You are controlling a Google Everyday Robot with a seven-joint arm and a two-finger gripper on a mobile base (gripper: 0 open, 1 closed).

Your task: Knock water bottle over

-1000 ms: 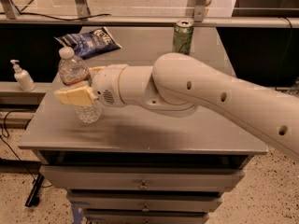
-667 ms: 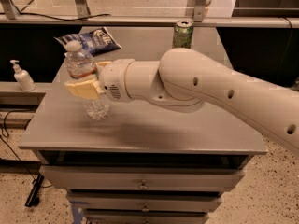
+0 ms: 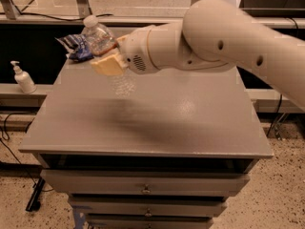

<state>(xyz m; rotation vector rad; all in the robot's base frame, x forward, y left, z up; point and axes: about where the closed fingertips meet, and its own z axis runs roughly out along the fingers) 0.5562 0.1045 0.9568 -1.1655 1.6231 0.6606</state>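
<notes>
Leaning steeply toward the far-left corner of the desk (image 3: 157, 128), one water bottle (image 3: 99, 35): clear plastic, white cap (image 3: 89, 21) uppermost and pointing to the far-left, reddish label band just visible below the shoulder; its middle is hidden behind the jaws, and its lower end shows only as a faint translucent smear further in from the left edge, close over the grey top, contact with the surface not discernible. Jaws: pale yellow at the tip, set against the near side of the bottle's middle, above the far-left quarter of the desk; whether they are open or closed on the bottle I cannot tell. Arm (image 3: 224, 37): one, white, thick and rounded, entering from the right edge and crossing the far half of the desk to the bottle, casting a broad dark shadow on the middle of the top. Snack packet (image 3: 76, 47): one, blue and crumpled, lying at the far-left corner, just beside the bottle's upper part. Pump bottle (image 3: 22, 78): one, small, white, upright, off the desk beyond its left edge on a lower ledge. Desk: grey, flat top, with drawers (image 3: 145, 187) stacked under the near edge
</notes>
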